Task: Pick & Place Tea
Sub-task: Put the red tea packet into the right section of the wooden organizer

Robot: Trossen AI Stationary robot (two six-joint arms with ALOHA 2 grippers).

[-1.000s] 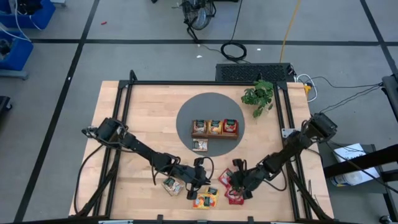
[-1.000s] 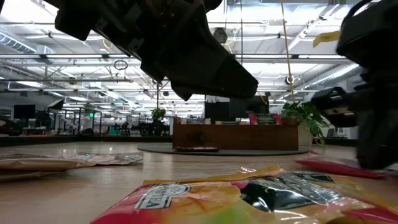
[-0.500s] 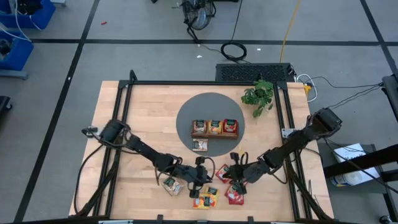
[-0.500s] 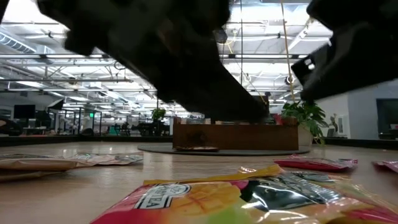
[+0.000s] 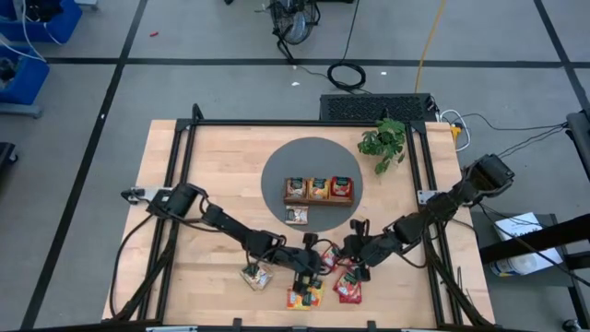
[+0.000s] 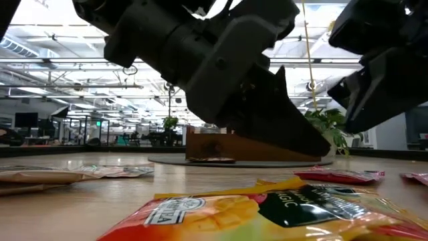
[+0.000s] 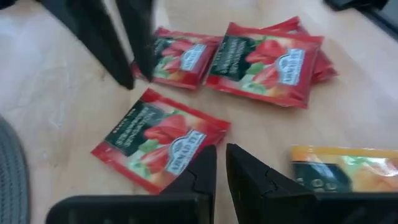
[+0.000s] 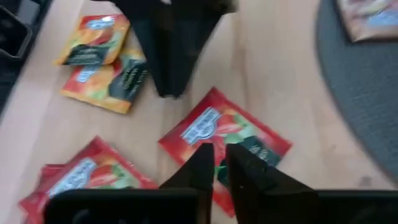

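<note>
Converging since a second ago, both arms have moved toward the middle of the tabletop's (image 5: 212, 166) near edge: the left hand (image 5: 308, 263) has slid rightward from beside the beige sachet (image 5: 257, 274) to the red sachets, and the right hand (image 5: 353, 251) has drawn up away from the near edge, off the red sachet (image 5: 349, 290) it stood over, so the two now sit close, almost fingertip to fingertip. In its wrist view the left hand's fingers (image 7: 202, 176) stand nearly together with only a thin gap and nothing between them, just over one loose red sachet (image 7: 160, 138), with more red ones (image 7: 266, 62) beyond it. The right hand's fingers (image 8: 200, 167) likewise show a narrow slit and grip nothing, with a single red sachet (image 8: 225, 138) directly ahead of their tips. An orange-yellow pair (image 5: 303, 296) lies on the near side of the left hand.

Farther from both hands, on the round grey mat (image 5: 277, 184), the wooden tray (image 5: 318, 199) carries tea in each of its three compartments: a beige one (image 5: 295, 187), an orange-yellow one (image 5: 319, 188) and a red one (image 5: 342, 187). One more beige sachet (image 5: 296, 216) rests on the mat just in front of the tray. A leafy plant (image 5: 384, 141) stands beyond the tray.
</note>
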